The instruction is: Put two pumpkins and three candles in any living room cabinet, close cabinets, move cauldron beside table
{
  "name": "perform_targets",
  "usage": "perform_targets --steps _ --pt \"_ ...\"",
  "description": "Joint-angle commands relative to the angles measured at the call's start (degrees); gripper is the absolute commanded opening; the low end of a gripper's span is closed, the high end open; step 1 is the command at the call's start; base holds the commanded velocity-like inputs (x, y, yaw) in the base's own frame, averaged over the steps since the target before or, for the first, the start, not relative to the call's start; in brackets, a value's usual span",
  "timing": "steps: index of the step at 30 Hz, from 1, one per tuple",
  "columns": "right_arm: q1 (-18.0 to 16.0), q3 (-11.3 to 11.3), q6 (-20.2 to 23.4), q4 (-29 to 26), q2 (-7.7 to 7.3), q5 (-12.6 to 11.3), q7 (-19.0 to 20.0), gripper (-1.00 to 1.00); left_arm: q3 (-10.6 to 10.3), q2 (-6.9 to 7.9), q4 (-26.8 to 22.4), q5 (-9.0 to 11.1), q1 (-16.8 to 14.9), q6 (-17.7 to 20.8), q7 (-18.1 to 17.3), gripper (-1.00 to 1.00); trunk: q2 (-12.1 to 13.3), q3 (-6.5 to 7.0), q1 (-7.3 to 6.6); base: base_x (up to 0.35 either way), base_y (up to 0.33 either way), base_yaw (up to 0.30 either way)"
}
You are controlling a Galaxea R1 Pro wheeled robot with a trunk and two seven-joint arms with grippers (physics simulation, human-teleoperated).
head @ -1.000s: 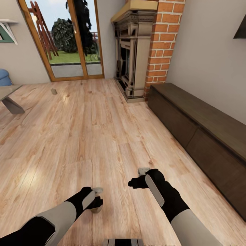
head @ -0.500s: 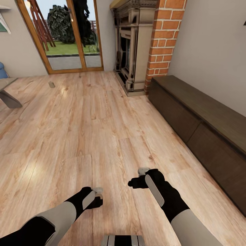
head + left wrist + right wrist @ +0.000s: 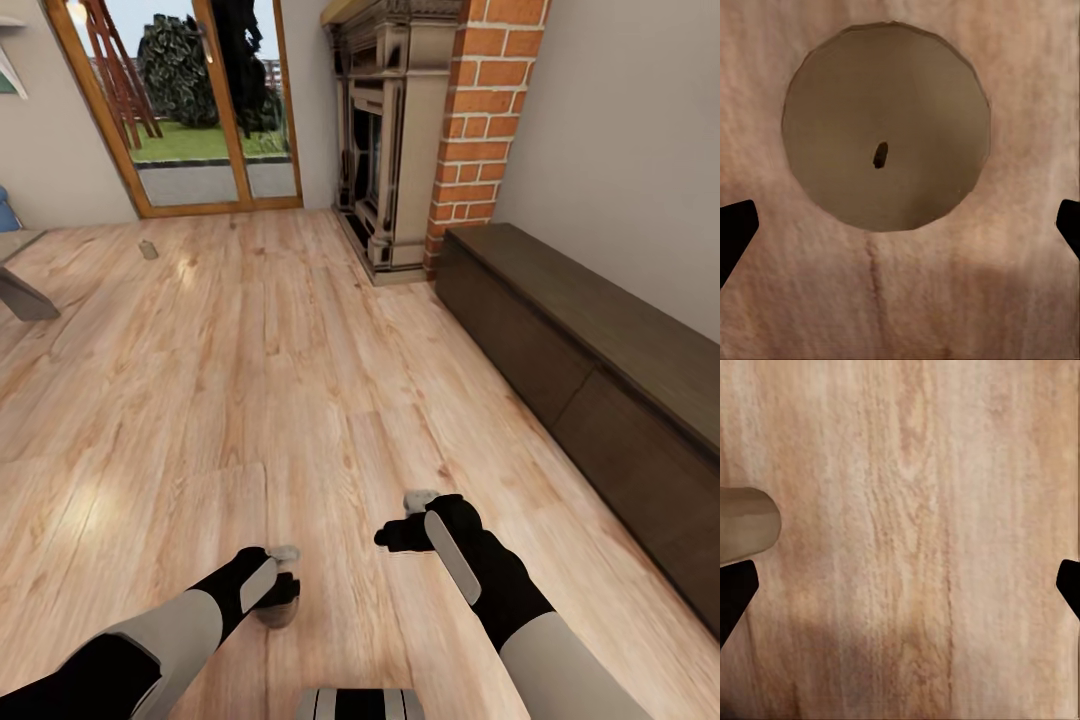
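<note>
On the floor under the left pincer (image 3: 900, 225), spread wide and empty: candle (image 3: 886, 135), likely light, rigid, waxy; grip across its sides.

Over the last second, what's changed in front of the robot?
The camera view shifted, so the room sits differently in the head view; that is not the things moving. A candle shows on the floor below the left gripper, as it did a second ago but not half a second ago. Both arms hold the same pose, the right gripper empty, and the cabinet is closed throughout.
</note>
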Motion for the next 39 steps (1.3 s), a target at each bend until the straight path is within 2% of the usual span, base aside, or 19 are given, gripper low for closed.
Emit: perform_targets --steps 1,8,13,17,26,37,39 --pt "0.0 0.1 0.1 0.0 -0.01 -0.6 -0.6 1.0 -0.4 0.02 -0.1 0.6 0.0 0.2 0.4 1.0 0.0 -0.05 0.02 0.329 0.0 0.0" --pt "0.0 0.1 0.1 0.0 -0.01 -0.6 -0.6 1.0 -0.4 0.03 -0.1 0.6 0.0 -0.2 0.4 1.0 0.0 -0.05 0.02 0.136 0.0 0.0" --pt "0.0 0.1 0.1 0.0 -0.01 -0.6 -0.6 1.0 -0.5 0.13 0.8 0.7 0.0 -4.8 0.0 1.0 0.0 -0.05 0.02 0.006 0.0 0.0" --pt "0.0 0.1 0.1 0.0 -0.01 -0.6 -0.6 1.0 -0.5 0.14 2.5 0.7 0.0 -6.5 -1.0 1.0 0.0 -0.05 0.02 0.001 0.0 0.0" --pt "0.0 1.1 0.1 0.0 -0.01 -0.6 -0.6 1.0 -0.5 0.19 3.1 0.7 0.0 -6.9 -1.4 1.0 0.0 -0.05 0.02 0.0 0.0 0.0" --pt "0.0 1.9 0.1 0.0 -0.01 -0.6 -0.6 1.0 -0.4 0.2 3.1 0.7 0.0 -7.0 -1.5 1.0 -0.2 -2.48 0.31 0.0 0.0 0.0" --pt "0.0 1.9 0.1 0.0 -0.01 -0.6 -0.6 1.0 -0.4 0.2 3.1 0.7 0.0 -7.0 -1.5 1.0 -0.2 -2.48 0.31 0.0 0.0 0.0"
